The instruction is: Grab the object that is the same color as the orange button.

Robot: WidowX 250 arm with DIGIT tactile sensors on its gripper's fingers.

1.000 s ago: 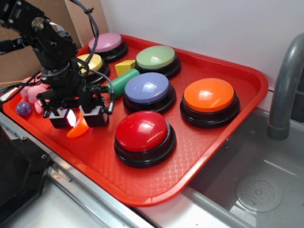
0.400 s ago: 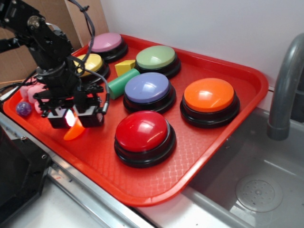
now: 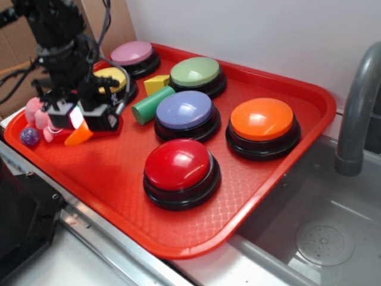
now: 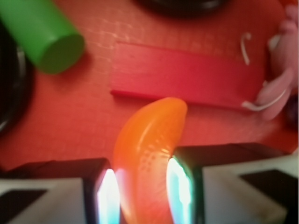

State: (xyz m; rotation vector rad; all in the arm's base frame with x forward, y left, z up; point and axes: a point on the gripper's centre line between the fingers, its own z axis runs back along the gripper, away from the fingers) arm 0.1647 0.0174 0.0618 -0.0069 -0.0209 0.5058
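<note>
I am gripping the orange crescent [image 4: 148, 154] between my two pads [image 4: 106, 196], and my gripper [image 3: 77, 119] is nearly closed, its jaws parted only by the crescent's width. It is hanging from my fingers with its free tip pointing down over the left part of the red tray [image 3: 250, 196], close to the near rim. Whether it is clear of the tray or grazing it I cannot tell from either view.

The piece is looking small, glossy and hard, so I am judging it light and stiff but slippery; because it curves, I am thinking the thick middle is the safest place to pinch, and I am holding nearer one end.

Just past the crescent's tip, one red rectangular block [image 4: 182, 72] is lying flat, with one green cylinder [image 4: 42, 35] to one side and a pink soft toy [image 4: 285, 60] to the other. One small purple ball [image 3: 30, 136] is sitting near the tray's corner.

Further out I am counting six domed buttons: one red [image 3: 178, 164], one purple [image 3: 184, 110], the orange button [image 3: 262, 119], one green [image 3: 195, 71], one yellow [image 3: 113, 76] and one pink [image 3: 131, 52]. One yellow wedge [image 3: 156, 83] is sitting between them, and a grey faucet [image 3: 357, 113] is standing beyond the tray.
</note>
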